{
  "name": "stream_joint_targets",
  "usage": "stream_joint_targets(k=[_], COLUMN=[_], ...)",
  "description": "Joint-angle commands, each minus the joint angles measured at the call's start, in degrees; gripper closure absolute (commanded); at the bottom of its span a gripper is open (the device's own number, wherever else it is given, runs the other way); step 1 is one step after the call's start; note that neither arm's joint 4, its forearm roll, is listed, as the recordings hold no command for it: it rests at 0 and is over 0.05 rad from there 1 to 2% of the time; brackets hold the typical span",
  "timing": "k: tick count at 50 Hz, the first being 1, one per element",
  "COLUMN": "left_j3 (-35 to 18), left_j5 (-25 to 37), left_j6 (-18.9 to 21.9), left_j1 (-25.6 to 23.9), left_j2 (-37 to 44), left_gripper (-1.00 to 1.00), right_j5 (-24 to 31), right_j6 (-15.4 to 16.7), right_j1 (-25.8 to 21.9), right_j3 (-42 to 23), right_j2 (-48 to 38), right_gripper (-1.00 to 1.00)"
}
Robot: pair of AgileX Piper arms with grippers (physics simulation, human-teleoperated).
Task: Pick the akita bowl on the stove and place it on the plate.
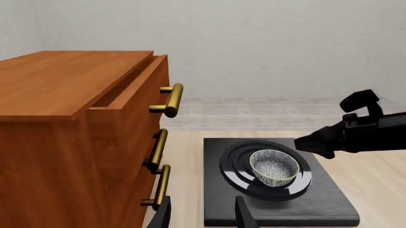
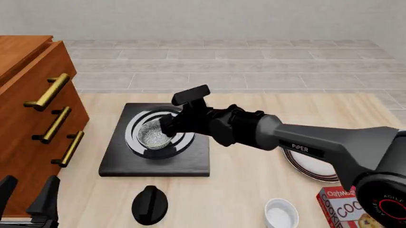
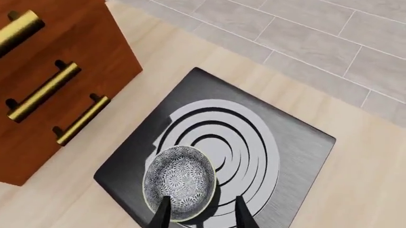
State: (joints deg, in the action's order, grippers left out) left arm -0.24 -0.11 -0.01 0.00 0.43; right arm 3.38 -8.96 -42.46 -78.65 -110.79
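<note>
Speckled grey-white inside and outside, the akita bowl (image 2: 154,134) sits upright on the burner rings of the stove (image 2: 114,164), toward the left and near side of the rings rather than at their centre. That black slab lies on the pale wooden worktop (image 2: 241,190), just right of a wooden drawer cabinet (image 2: 38,109) with brass handles.

Reaching in from the right, the right gripper (image 3: 201,210) hovers over the bowl with its fingers parted and empty; in the right wrist view one fingertip lies over the bowl's rim and the other over the rings beside it. I cannot tell whether it touches the bowl yet. Low at the near left corner, the left gripper (image 2: 28,194) is well apart from the stove, fingers spread and holding nothing.

Partly hidden behind the right arm, the plate (image 2: 311,166) lies on the right of the worktop, well apart from the stove. A black knob (image 2: 149,204), a small white bowl (image 2: 281,212) and a cookie box (image 2: 345,206) stand along the near edge.

As a judgement, the bowl looks like stiff glazed ceramic: light, smooth and breakable. Its thin rim seems the best hold, one finger inside and one outside the wall, squeezed gently so it neither slips nor tips.
</note>
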Motion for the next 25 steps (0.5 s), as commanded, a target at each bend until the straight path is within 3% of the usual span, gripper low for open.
stream_joint_targets(k=[1, 16, 25], left_j3=[0.0, 0.0, 0.0], left_j5=[0.0, 0.0, 0.0], left_j6=[0.0, 0.0, 0.0], left_j1=[0.0, 0.0, -0.01], left_j2=[-0.01, -0.01, 0.02], left_gripper=[-1.0, -1.0, -1.0], right_j5=[1.09, 4.37, 3.55], right_j6=[0.49, 0.17, -0.26], right_j1=[1.03, 1.24, 0.24], right_j3=[-2.4, -8.77, -8.52], right_j2=[-2.78, -7.78, -10.67], right_gripper=[-1.0, -1.0, -1.0])
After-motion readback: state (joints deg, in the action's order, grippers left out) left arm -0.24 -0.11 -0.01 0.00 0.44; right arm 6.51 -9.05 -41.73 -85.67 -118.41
